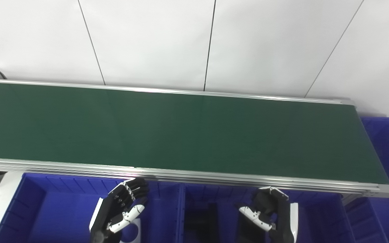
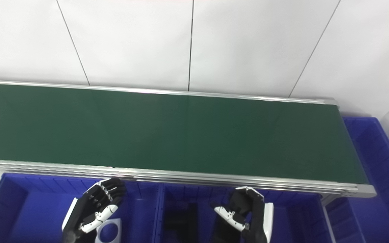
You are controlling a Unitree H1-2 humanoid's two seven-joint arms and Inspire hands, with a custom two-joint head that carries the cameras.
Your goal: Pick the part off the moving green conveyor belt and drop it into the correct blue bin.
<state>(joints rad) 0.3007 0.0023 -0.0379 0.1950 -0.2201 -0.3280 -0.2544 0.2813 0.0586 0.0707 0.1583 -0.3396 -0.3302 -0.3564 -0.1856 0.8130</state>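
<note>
Belt (image 1: pixel 181 135) of dark green fills the middle of the left eye view, bare from left to right, with no part showing on it. Below its near rail, at lower left, the left hand (image 1: pixel 120 209) hangs over the left blue bin (image 1: pixel 46 209), fingers (image 1: pixel 132 192) loosely curled and holding nothing; a white piece with a round hole (image 1: pixel 132 233) lies under it. At lower right, the right hand (image 1: pixel 272 212) is half curled, empty, over the middle blue bin (image 1: pixel 316 216).

Right eye view: both hands match, and dark shapes (image 2: pixel 181 219) lie in the middle bin. Another blue bin (image 2: pixel 377 158) sits at the right edge.
</note>
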